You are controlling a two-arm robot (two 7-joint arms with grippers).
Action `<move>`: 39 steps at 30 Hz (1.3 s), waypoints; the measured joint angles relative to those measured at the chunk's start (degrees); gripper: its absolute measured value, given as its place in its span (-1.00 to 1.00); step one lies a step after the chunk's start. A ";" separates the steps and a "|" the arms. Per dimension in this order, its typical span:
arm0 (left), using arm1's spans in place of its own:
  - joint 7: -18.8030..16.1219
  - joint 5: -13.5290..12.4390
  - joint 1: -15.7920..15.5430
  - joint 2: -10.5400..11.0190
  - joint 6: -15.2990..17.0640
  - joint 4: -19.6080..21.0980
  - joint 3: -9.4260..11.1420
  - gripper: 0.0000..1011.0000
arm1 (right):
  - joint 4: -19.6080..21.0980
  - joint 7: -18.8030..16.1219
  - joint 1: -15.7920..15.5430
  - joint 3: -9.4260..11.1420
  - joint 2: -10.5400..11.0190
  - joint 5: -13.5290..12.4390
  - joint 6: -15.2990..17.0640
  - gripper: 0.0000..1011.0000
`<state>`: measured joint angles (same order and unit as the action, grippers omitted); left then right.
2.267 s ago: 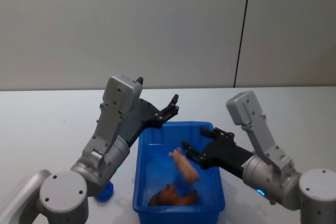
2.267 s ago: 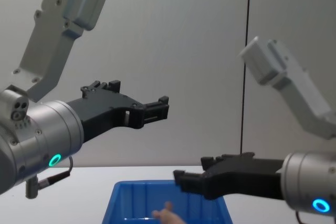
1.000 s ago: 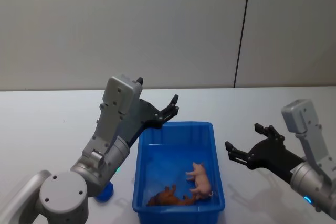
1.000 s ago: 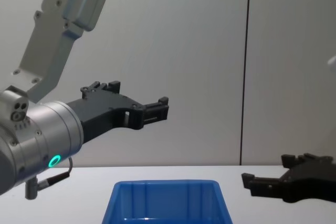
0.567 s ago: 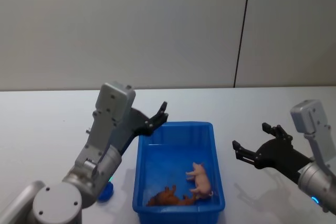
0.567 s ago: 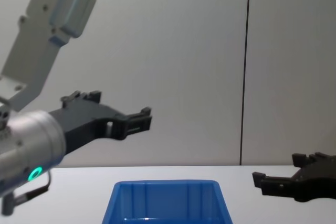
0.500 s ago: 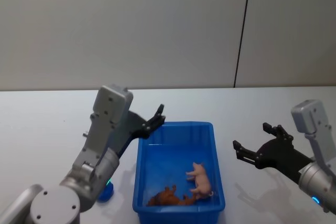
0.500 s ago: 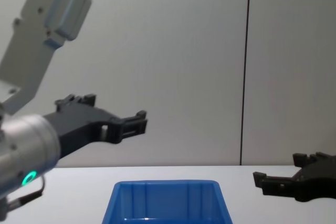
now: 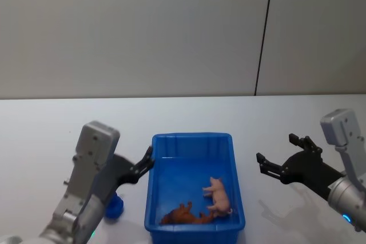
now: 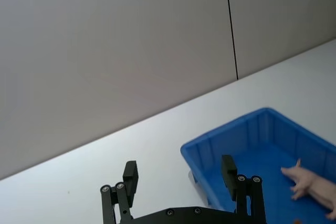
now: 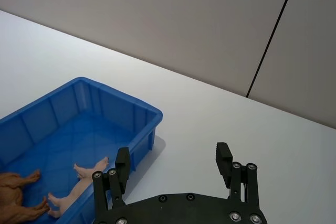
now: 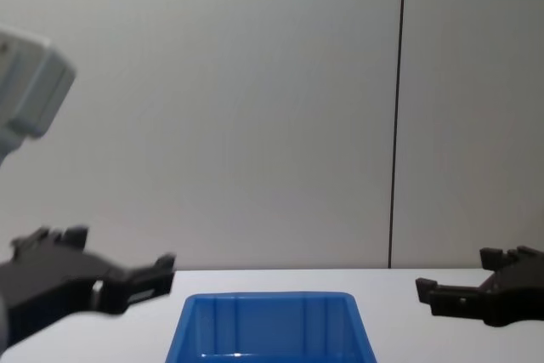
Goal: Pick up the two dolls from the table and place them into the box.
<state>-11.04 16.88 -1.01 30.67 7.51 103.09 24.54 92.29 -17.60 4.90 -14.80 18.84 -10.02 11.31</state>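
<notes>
Table (image 9: 46,130): white, smooth.

Left gripper (image 9: 150,159): hung low over the table just beside the box's left wall, fingers spread, nothing between them.

Blue thing (image 9: 114,207): sat on the table near the box's front-left corner, partly hidden under the left arm. It looked rounded, but its shape could not be made out, nor whether it was a doll. If it is one, it is likely hard, smooth and inclined to roll. Best taken from above, pads across the widest part.

Box (image 9: 191,136): blue bin at the middle of the table, toward the front edge. Both visible dolls lay inside, at the front end.

Brown doll (image 9: 182,215): on the box floor against the front wall, toward the front-left corner, limbs sprawled. It touched or nearly touched the pink one; could not tell which.

Pink doll (image 9: 218,195): pig-shaped, on the floor near the box's right wall, thin legs and a thicker trunk. Both dolls judged light, probably moulded rubber or plastic with some give. Hold across the trunk, since the legs look too thin and would slip.

Right gripper (image 9: 277,151): hung over the table well right of the box, fingers wide apart, empty.

Judged: the brown and pink dolls are already placed.
</notes>
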 joint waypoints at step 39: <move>17.82 2.57 -0.06 2.76 -8.87 -19.39 -2.78 0.98 | 0.05 0.04 -0.08 0.10 0.16 -0.09 -0.08 0.98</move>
<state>6.78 19.45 -1.07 33.43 -1.36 83.70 21.76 92.34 -17.56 4.81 -14.70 19.00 -10.11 11.23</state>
